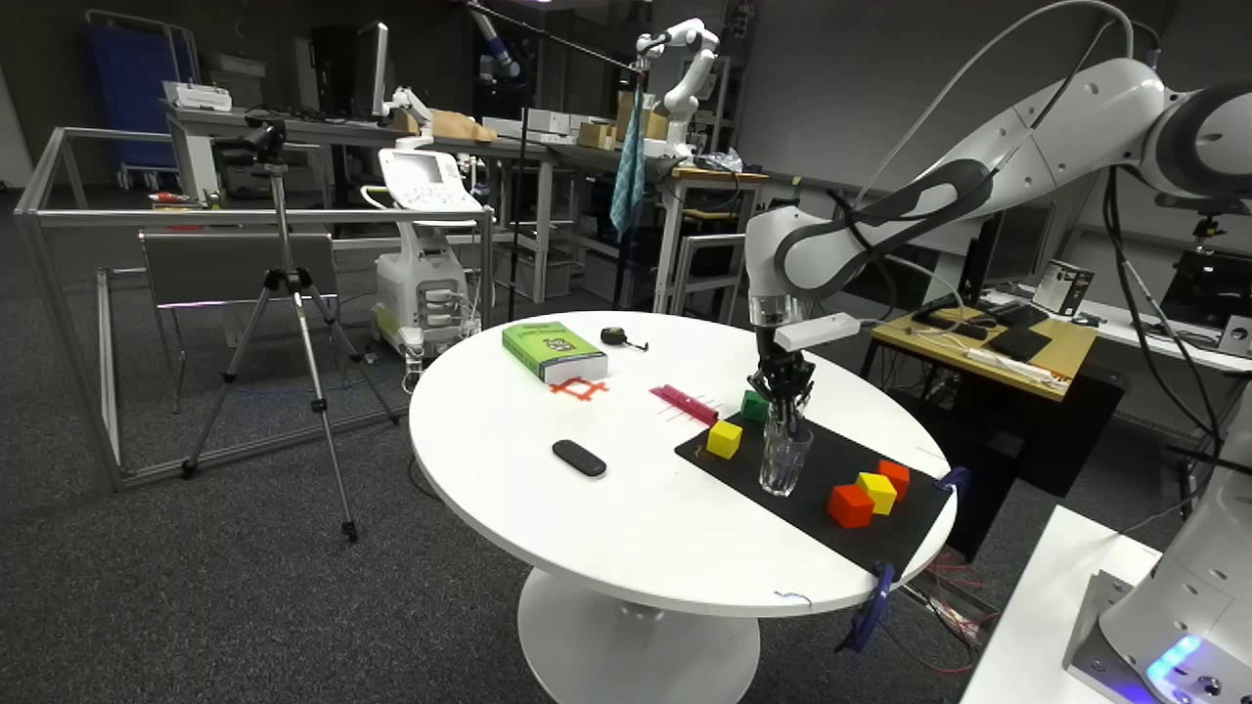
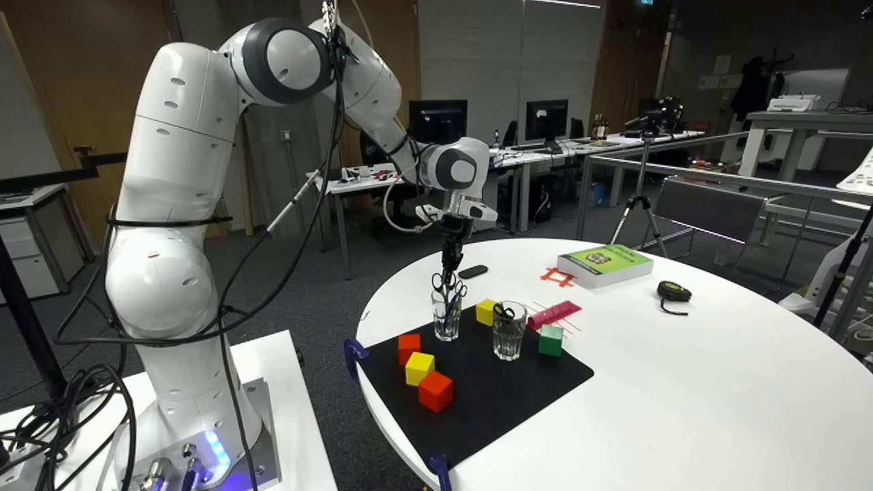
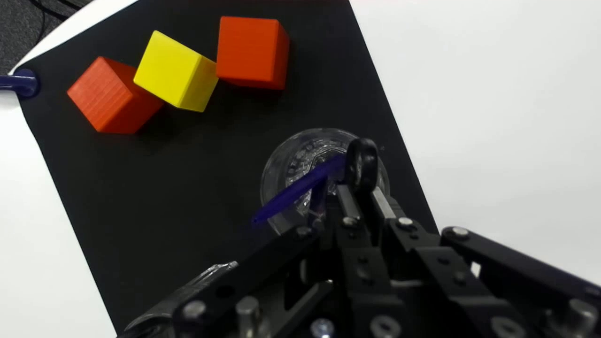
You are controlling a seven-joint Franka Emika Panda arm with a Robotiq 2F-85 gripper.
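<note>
1. The black two-fingered tool point(image 3: 365, 199) is drawn nearly together, pinching a loop of the black-handled scissors point(image 3: 370, 162).
2. The scissors stand at the mouth of a ridged clear glass tumbler point(image 2: 447, 329), handles above its rim; in the wrist view, a slim, pointed blue-violet stick point(image 3: 293, 192) slants across that rim.
3. The tumbler stands on a flat black mat point(image 2: 470, 419) on the round white tabletop point(image 2: 682, 389).
4. In an exterior view, a second clear glass tumbler point(image 2: 508, 343) stands to its right, a green cube point(image 2: 551, 341) further right.
5. Near left sit a near red cube point(image 2: 436, 391), a yellow cube point(image 2: 419, 369) and a far red cube point(image 2: 409, 347).
</note>
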